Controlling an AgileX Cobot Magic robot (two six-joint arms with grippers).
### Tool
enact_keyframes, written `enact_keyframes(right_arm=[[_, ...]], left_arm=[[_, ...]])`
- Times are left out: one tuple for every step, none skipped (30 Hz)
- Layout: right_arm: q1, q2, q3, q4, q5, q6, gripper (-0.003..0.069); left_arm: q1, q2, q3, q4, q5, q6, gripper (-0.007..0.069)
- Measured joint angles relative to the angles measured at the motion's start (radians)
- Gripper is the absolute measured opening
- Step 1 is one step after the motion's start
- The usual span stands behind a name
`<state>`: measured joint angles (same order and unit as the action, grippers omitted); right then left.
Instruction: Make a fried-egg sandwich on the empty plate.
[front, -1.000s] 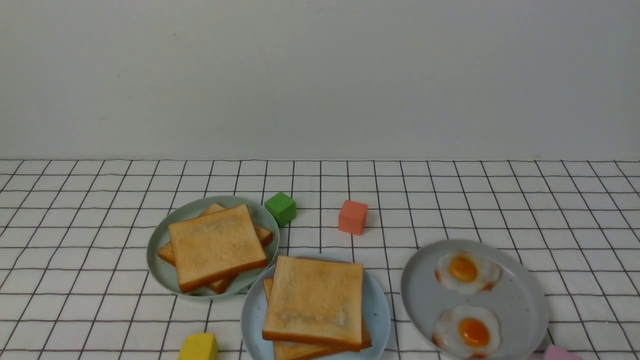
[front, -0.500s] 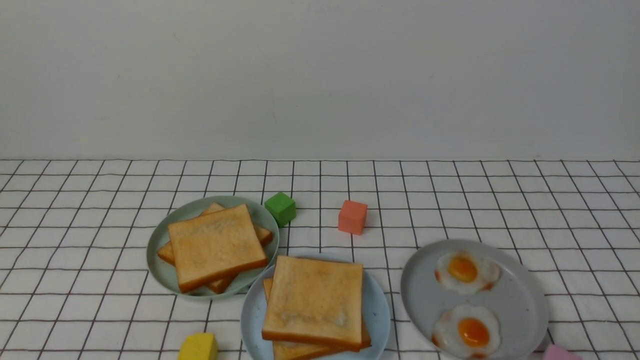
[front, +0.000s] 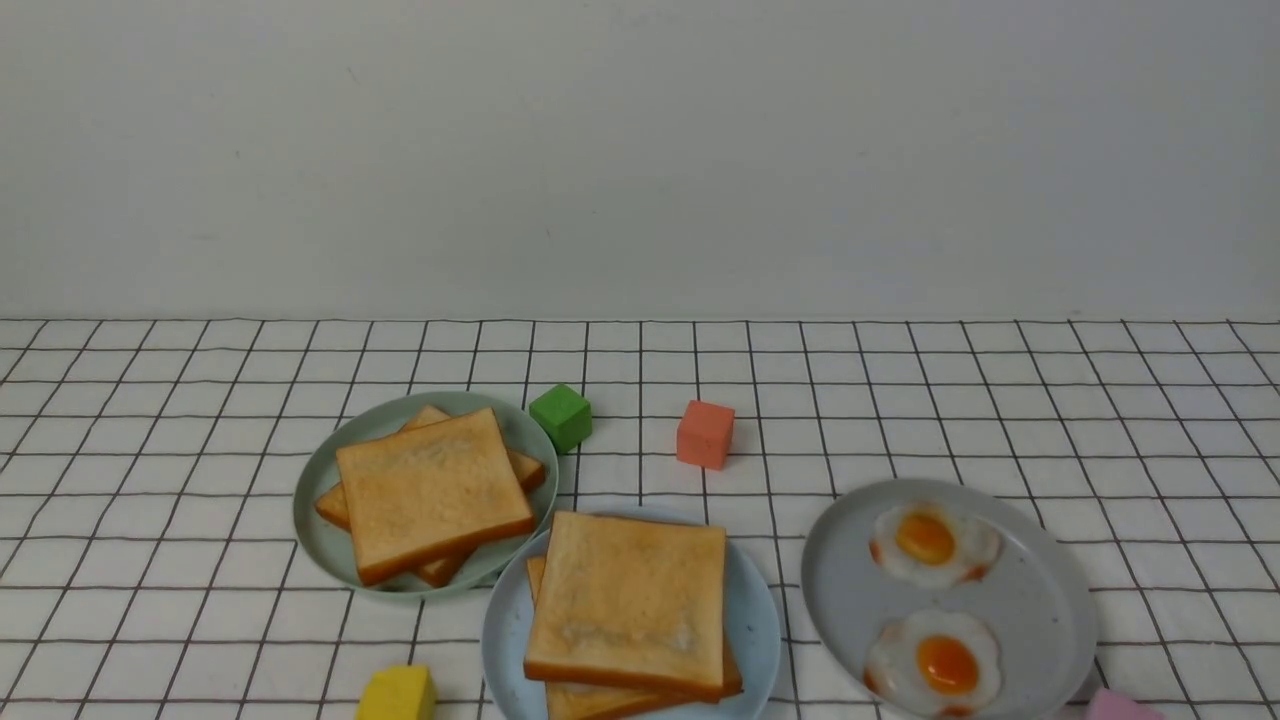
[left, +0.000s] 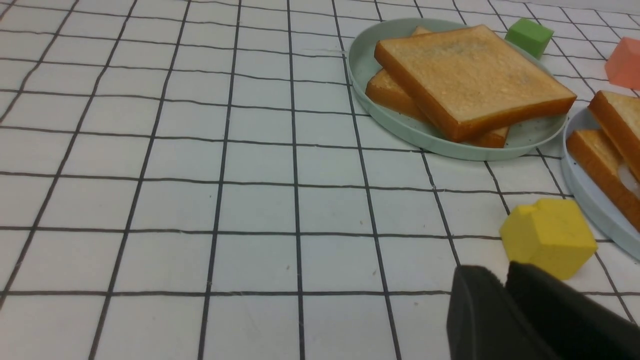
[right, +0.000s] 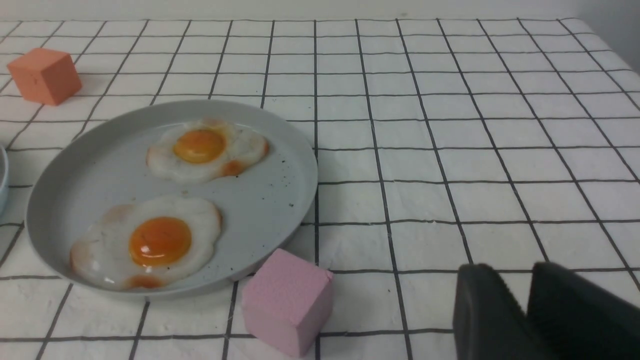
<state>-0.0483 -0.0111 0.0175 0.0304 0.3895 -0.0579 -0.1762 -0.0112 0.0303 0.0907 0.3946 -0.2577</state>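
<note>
The fried-egg sandwich (front: 628, 598) lies on the light-blue plate (front: 503, 632) at the front centre: two toast slices, with a white sliver of egg between them in the left wrist view (left: 628, 178). Neither arm shows in the front view. My left gripper (left: 502, 272) hovers low over the cloth just short of a yellow block (left: 549, 236), its fingers almost touching and holding nothing. My right gripper (right: 515, 272) is over bare cloth to the right of the grey plate (right: 280, 200), its fingertips a little apart and empty.
A pale green plate (front: 325, 540) holds another toast stack (front: 432, 492). The grey plate (front: 850, 600) carries two fried eggs (front: 932, 545). Green (front: 561, 416), orange (front: 705, 434), yellow (front: 398, 694) and pink (right: 287, 301) blocks lie on the checked cloth.
</note>
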Motion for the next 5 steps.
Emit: enact_keyframes(right_arm=[[0.0, 0.0, 0.0, 0.0, 0.0, 0.0, 0.0171], [0.0, 0.0, 0.0, 0.0, 0.0, 0.0, 0.0174], [0.0, 0.0, 0.0, 0.0, 0.0, 0.0, 0.0175], [0.0, 0.0, 0.0, 0.0, 0.0, 0.0, 0.0176], [0.0, 0.0, 0.0, 0.0, 0.0, 0.0, 0.0176]], left_arm=[[0.0, 0.0, 0.0, 0.0, 0.0, 0.0, 0.0092], [0.0, 0.0, 0.0, 0.0, 0.0, 0.0, 0.0092], [0.0, 0.0, 0.0, 0.0, 0.0, 0.0, 0.0092], [0.0, 0.0, 0.0, 0.0, 0.0, 0.0, 0.0092], [0.0, 0.0, 0.0, 0.0, 0.0, 0.0, 0.0092]])
